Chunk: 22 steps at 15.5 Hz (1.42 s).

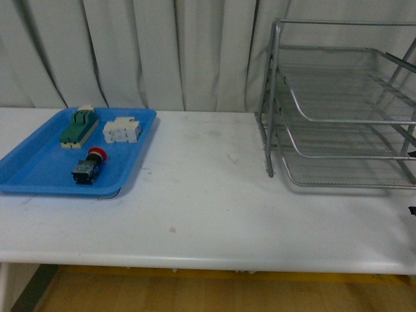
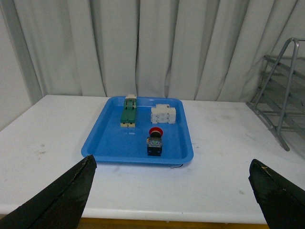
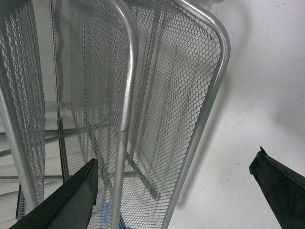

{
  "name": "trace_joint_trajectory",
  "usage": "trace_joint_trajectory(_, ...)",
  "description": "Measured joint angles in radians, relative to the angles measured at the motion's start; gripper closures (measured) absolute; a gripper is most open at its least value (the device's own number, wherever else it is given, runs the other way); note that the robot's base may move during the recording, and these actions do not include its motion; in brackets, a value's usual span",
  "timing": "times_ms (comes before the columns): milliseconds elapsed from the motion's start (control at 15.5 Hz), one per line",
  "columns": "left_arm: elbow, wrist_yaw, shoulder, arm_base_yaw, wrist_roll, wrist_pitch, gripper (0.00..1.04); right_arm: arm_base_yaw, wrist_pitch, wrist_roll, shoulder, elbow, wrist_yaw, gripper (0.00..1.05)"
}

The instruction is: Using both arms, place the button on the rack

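Left tool [image 2: 171, 162] and right tool [image 3: 176, 157] both splayed, empty; button [image 1: 88, 166] in blue tray [image 1: 32, 169].

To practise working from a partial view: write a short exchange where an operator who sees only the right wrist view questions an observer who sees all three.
Operator: I see only the rack's mesh and some bare table. Where is the button?
Observer: The button lies in the blue tray at the table's left end, well apart from the rack.
Operator: Is it alone in there?
Observer: No, a green block and a white block sit behind it, not touching it.
Operator: Has the left arm got it?
Observer: No, the left gripper is open and empty, short of the tray.
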Motion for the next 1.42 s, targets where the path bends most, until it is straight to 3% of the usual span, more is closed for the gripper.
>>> trace_joint_trajectory(711,0.0,0.0,0.0,0.0,0.0,0.0,0.07,-0.011,-0.117,-0.083,0.08,0.22,-0.027,0.06)
trace_joint_trajectory(776,0.0,0.0,0.0,0.0,0.0,0.0,0.07,-0.005,-0.126,-0.087,0.091,0.237,-0.027,0.11)
trace_joint_trajectory(1035,0.0,0.0,0.0,0.0,0.0,0.0,0.07,0.002,-0.127,-0.102,0.099,0.27,-0.029,0.66)
trace_joint_trajectory(1100,0.0,0.0,0.0,0.0,0.0,0.0,0.07,0.002,-0.116,-0.105,0.1,0.266,-0.029,0.87)
trace_joint_trajectory(1164,0.0,0.0,0.0,0.0,0.0,0.0,0.07,0.002,-0.095,-0.064,0.1,0.251,-0.033,0.97)
trace_joint_trajectory(1229,0.0,0.0,0.0,0.0,0.0,0.0,0.07,0.002,-0.049,0.021,0.1,0.216,-0.038,1.0)
trace_joint_trajectory(1423,0.0,0.0,0.0,0.0,0.0,0.0,0.07,0.001,0.011,0.04,0.08,0.14,-0.039,1.0)
